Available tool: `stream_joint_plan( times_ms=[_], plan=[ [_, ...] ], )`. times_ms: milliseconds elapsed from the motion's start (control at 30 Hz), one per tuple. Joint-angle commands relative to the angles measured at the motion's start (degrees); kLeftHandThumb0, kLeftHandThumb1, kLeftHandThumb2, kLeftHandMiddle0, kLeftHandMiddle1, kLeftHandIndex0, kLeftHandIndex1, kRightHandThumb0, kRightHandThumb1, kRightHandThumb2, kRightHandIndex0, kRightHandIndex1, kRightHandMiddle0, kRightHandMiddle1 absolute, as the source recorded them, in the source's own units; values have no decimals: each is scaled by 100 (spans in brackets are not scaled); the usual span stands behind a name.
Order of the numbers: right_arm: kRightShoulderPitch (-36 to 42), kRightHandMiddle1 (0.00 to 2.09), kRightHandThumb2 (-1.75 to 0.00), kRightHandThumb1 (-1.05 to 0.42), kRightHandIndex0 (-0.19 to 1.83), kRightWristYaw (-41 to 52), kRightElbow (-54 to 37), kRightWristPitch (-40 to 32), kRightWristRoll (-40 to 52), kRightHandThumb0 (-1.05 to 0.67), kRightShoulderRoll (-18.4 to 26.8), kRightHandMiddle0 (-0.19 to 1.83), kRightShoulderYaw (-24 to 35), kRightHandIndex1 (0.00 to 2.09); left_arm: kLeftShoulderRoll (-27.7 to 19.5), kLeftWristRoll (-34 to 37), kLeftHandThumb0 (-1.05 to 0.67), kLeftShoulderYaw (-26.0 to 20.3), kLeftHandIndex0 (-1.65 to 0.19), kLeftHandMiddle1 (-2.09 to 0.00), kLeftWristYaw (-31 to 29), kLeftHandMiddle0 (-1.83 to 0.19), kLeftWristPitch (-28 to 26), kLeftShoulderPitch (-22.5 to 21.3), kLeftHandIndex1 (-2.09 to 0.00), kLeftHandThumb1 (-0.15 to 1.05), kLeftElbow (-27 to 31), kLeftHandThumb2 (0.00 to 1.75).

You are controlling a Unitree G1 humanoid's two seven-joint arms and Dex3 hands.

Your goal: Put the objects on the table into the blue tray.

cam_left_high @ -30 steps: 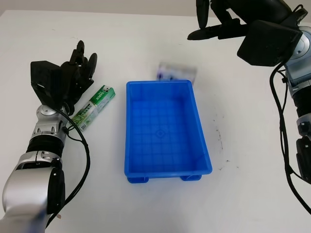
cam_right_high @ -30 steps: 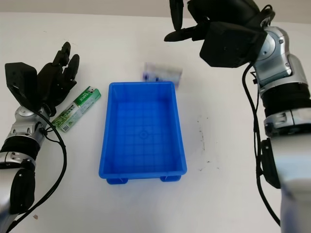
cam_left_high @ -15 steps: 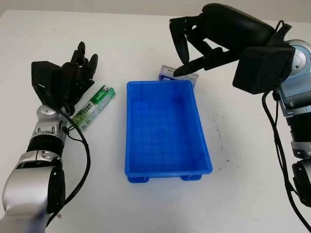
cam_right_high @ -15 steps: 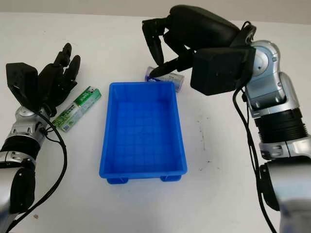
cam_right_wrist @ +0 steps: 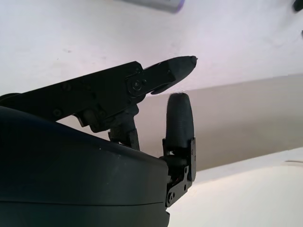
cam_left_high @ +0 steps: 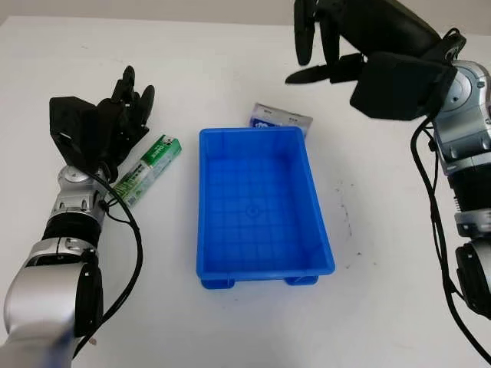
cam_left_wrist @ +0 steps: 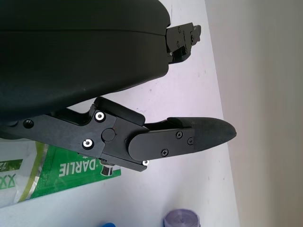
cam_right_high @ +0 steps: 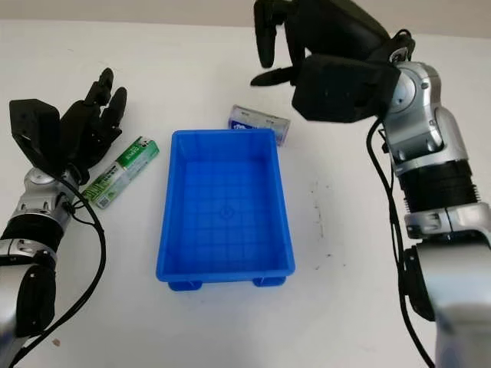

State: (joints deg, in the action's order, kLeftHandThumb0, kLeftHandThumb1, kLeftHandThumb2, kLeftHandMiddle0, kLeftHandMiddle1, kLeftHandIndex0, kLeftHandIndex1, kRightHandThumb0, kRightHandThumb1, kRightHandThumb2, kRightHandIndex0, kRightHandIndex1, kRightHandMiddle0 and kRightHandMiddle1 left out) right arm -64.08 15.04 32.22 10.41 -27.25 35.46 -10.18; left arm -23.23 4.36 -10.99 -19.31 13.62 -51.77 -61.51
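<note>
Two items still lie outside the blue tray (cam_left_high: 261, 203): a green box (cam_left_high: 147, 169) just left of it and a small can (cam_left_high: 281, 119) touching its far rim. The right hand (cam_left_high: 326, 47) hangs empty and nearly closed above the can, the left hand (cam_left_high: 115, 123) open beside the box. Pinching the round can against the rim could shove the tray or slip off.

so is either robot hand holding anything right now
No. The left robot hand is open beside the green box; the right robot hand is nearly closed above the table.
</note>
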Motion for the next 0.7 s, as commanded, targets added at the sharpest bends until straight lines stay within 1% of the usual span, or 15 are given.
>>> stream_joint_plan(
  times_ms=[0,33,67,200,267,300,400,433,467,500,533,567,600,667],
  plan=[
    [-370,107,-5,-98,3,-74,307,-168,-200,-65,-31,2,-116,120,-55,-13,-77,17,19,0,-9,19,69,-75,0,105,9,53],
    [-490,94,-5,-99,3,-109,487,-198,-279,-67,-58,3,-171,107,-52,-8,-77,13,19,0,-11,19,67,-74,0,105,9,53],
    [-565,86,-5,-99,3,-138,615,-193,-315,-69,-81,2,-201,98,-50,-5,-77,9,19,0,-12,19,65,-73,0,105,9,52],
    [-961,65,-5,-100,6,-219,1233,-403,-490,-76,-272,-2,-380,69,-32,30,-77,-20,19,0,4,19,3,-71,0,105,26,52],
    [-1179,58,-5,-99,7,-168,1589,-459,-590,-80,-356,-4,-524,61,-26,41,-77,-23,19,0,7,19,-19,-61,0,105,53,51],
    [-1275,49,-5,-99,4,-94,1757,-462,-620,-84,-389,-6,-591,60,-24,39,-77,-19,19,0,10,19,-23,-55,0,105,68,51],
    [-1485,30,-5,-97,-7,105,2175,-480,-701,-89,-496,-9,-781,59,-11,30,-77,-13,19,0,43,19,-13,-42,0,105,102,51],
    [-1528,24,-5,-96,-8,118,2309,-432,-712,-89,-532,-9,-829,66,-6,23,-77,-10,19,0,61,19,3,-38,0,105,100,51],
    [-1574,19,-5,-95,-11,139,2426,-457,-751,-90,-574,-7,-893,115,-1,18,-77,-6,19,0,72,19,22,-32,0,105,97,51],
    [-1609,15,-5,-94,-11,149,2517,-496,-801,-91,-615,-6,-965,150,1,11,-77,0,19,0,79,19,39,-24,0,105,97,51],
    [-1626,13,-5,-94,-6,160,2585,-516,-827,-90,-653,-5,-1016,168,-1,0,-77,10,19,0,89,19,37,-16,0,105,101,51],
    [-1634,11,-5,-93,-2,166,2641,-524,-851,-88,-688,-4,-1063,180,-3,-8,-77,18,19,0,95,19,40,-7,0,105,105,51],
    [-1638,11,-5,-92,0,169,2696,-511,-861,-87,-719,-4,-1098,187,-5,-15,-77,24,19,0,100,19,38,1,0,105,110,51],
    [-1638,10,-5,-91,-5,141,2810,-445,-866,-86,-765,-2,-1160,182,-9,-10,-78,21,19,0,96,19,39,14,0,105,112,51]
  ],
)
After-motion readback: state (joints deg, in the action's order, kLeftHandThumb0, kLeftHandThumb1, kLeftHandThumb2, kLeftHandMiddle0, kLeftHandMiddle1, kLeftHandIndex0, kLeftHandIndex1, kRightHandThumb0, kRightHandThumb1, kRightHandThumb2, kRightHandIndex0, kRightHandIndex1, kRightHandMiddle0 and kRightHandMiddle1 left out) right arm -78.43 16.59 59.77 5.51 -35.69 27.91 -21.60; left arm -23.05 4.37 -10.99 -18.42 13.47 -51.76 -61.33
